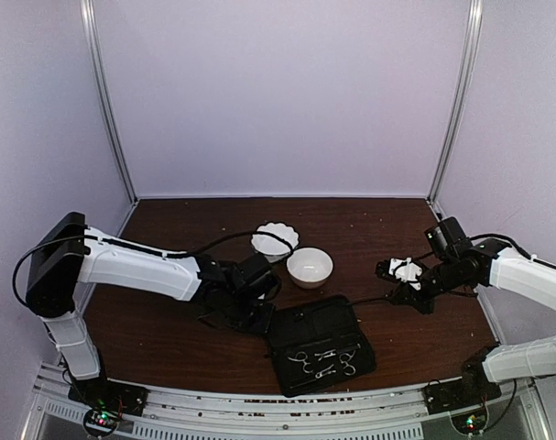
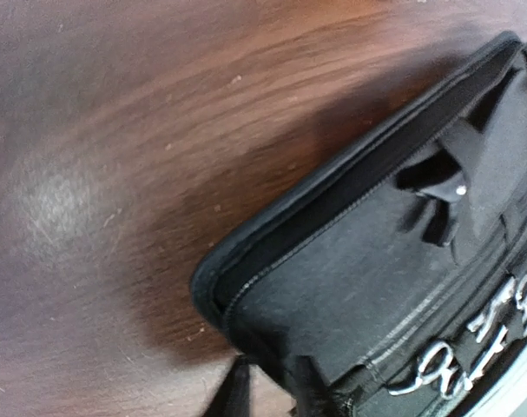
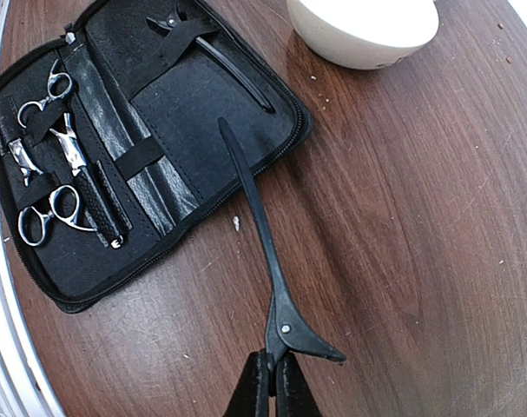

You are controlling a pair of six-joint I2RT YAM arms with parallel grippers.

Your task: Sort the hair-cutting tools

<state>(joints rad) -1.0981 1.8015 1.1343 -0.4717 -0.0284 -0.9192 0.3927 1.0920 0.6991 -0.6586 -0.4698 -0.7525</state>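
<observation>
We read no text, label, brand or number in any view. The case (image 3: 202,113), scissors (image 3: 72,149), black clip (image 3: 256,213) and bowl (image 3: 363,26) showed no legible marking.

Left arm (image 1: 136,264) and right arm (image 1: 525,275): white link shells, black joint housings; exposed black cables loop beside the links; black bases (image 1: 108,399) carry green and red indicator lights; right gripper (image 3: 270,369): slim black fingers (image 3: 256,391).

Shiny metal scissors (image 3: 69,143), leather-like case (image 3: 202,113)
</observation>
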